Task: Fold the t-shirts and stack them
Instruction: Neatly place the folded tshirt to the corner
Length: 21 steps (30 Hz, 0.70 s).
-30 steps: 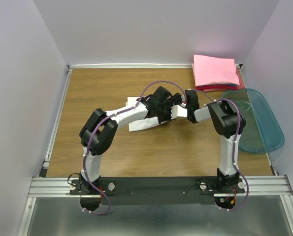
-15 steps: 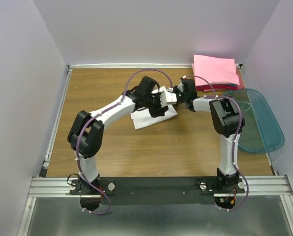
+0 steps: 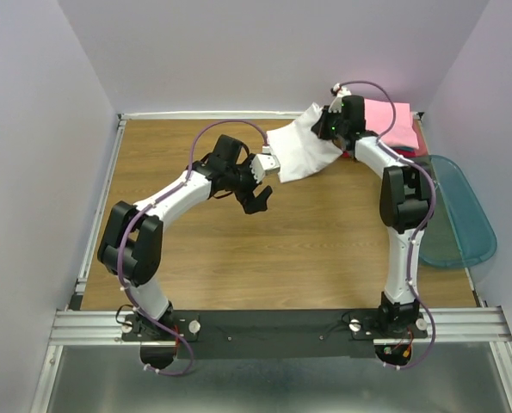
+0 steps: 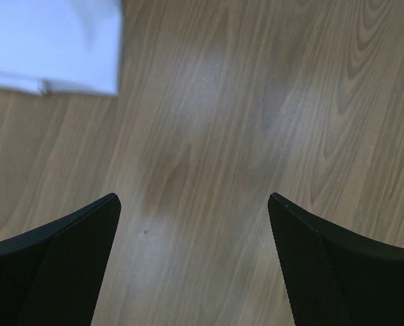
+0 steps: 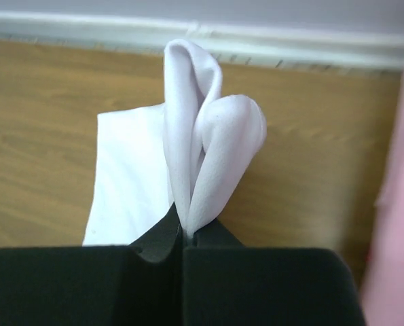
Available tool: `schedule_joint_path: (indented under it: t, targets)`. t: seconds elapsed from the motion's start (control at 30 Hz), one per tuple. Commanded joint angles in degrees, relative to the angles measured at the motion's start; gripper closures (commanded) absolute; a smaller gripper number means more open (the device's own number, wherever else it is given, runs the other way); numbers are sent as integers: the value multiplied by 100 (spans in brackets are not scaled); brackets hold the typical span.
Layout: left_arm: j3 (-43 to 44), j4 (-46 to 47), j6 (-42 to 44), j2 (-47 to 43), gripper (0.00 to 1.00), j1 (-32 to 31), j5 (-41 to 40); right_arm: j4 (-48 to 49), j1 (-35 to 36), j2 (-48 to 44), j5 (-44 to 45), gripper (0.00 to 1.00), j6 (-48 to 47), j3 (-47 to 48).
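A folded white t-shirt [image 3: 300,151] hangs over the table at the back, held by one bunched edge. My right gripper [image 3: 335,127] is shut on that edge; in the right wrist view the white t-shirt [image 5: 202,149] is pinched between the closed gripper [image 5: 186,234]. A stack of folded t-shirts with a pink one [image 3: 391,120] on top lies at the back right corner, just right of the held shirt. My left gripper [image 3: 260,185] is open over bare wood, left of and below the shirt. In the left wrist view the gripper [image 4: 195,224] holds nothing, and the white t-shirt's corner [image 4: 52,47] shows at top left.
A teal translucent tray [image 3: 458,211] lies at the right edge of the table. A white rail [image 3: 230,114] and the back wall close off the far side. The pink stack's edge [image 5: 398,204] shows at the right of the right wrist view.
My left gripper opened, let go of the white t-shirt and drew back to the left. My right gripper closed on the shirt and carried it up toward the back right, near the pink stack.
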Motion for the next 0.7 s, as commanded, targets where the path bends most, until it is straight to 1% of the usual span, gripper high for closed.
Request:
schedule_joint_path:
  t: [0.0, 0.13, 0.17, 0.27, 0.43, 0.67]
  targets:
    - [-287, 167, -192, -410, 3, -7, -174, -481, -315, 436, 428, 99, -956, 965]
    - [-454, 211, -139, -489, 3, -7, -254, -650, -421, 569, 446, 99, -1150, 1504]
    - [-533, 237, -139, -524, 3, -7, -289, -728, -474, 612, 454, 99, -1377, 1722]
    - [-665, 307, -113, -577, 3, -7, -254, -913, -509, 630, 516, 99, -1572, 2040]
    - [-762, 422, -121, -595, 3, 2, -210, -1186, -553, 464, 569, 100, -1870, 2208]
    - [-877, 624, -165, -604, 3, 2, -148, -1441, -685, 68, 613, 99, -2021, 2296]
